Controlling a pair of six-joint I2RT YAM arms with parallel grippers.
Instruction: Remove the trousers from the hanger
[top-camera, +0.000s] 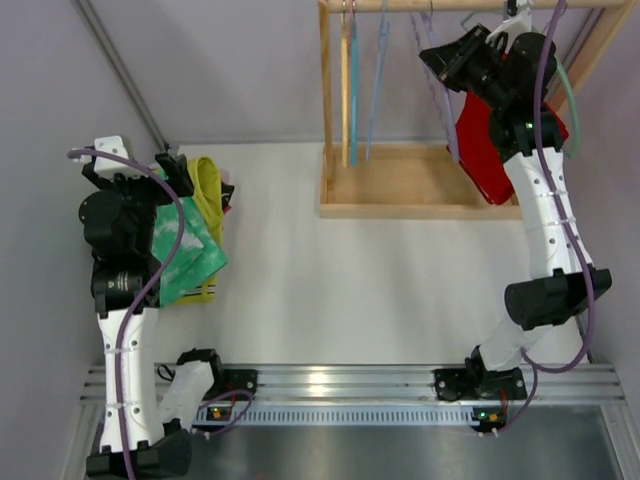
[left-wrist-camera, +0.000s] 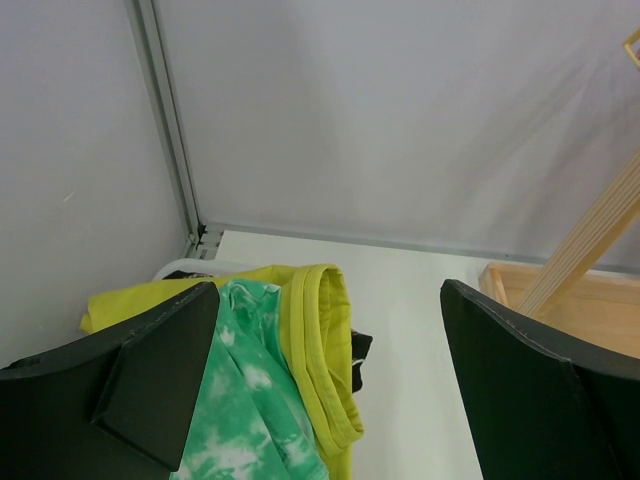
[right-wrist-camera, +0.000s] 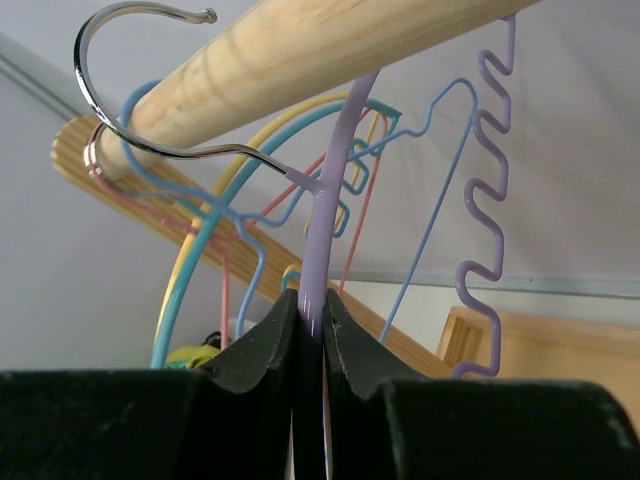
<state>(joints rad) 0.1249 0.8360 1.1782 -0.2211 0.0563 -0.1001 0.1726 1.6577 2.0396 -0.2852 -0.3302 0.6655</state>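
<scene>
At my far left, the left gripper (left-wrist-camera: 325, 300) stands as wide open as it goes, with nothing between its fingers. It hovers over the heap of cloth at the left edge of the table (top-camera: 330, 290). In that heap the yellow trousers (top-camera: 208, 185) lie crumpled. The green trousers (top-camera: 188, 250) lie partly over them, on the side nearer the arm bases, and the left arm hides part of them from above.

Moving right, the wooden rack (top-camera: 400, 185) stands at the far side of the table, with its rod (right-wrist-camera: 300, 50) across the top. Most of the other hangers (top-camera: 351, 90) dangle from the rod toward its left end.

At the right, the right gripper (right-wrist-camera: 312, 308) is raised to the rod. Its fingers are pinched nearly together on the neck of the lilac hanger (right-wrist-camera: 318, 240), which hangs from the rod. The red trousers (top-camera: 485, 150) hang below that gripper, above the rack's base and partly behind the right arm. I cannot tell from here how they sit on the hanger.
</scene>
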